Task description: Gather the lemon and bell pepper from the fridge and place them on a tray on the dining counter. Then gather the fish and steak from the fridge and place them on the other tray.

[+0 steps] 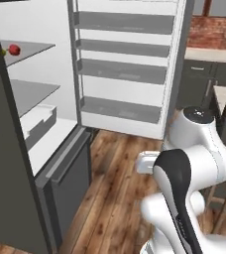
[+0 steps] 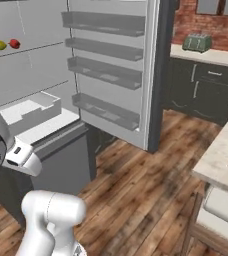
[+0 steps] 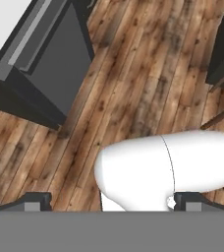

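The fridge [image 2: 111, 65] stands open across the upper left of the right base view. On its upper-left shelf, the bell pepper [image 2: 15, 43] lies just right of the lemon [image 2: 0, 45]. The claw [image 3: 112, 203], wide open and empty, faces the wooden floor [image 3: 148, 74], well below both.

The fridge [image 2: 111, 75] stood open; upper left, the yellow lemon [image 2: 0, 45] and red bell pepper [image 2: 15, 44] sat side by side on a glass shelf.

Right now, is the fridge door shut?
No. The fridge door stands wide open, its shelves facing the room, with the lemon and bell pepper inside.
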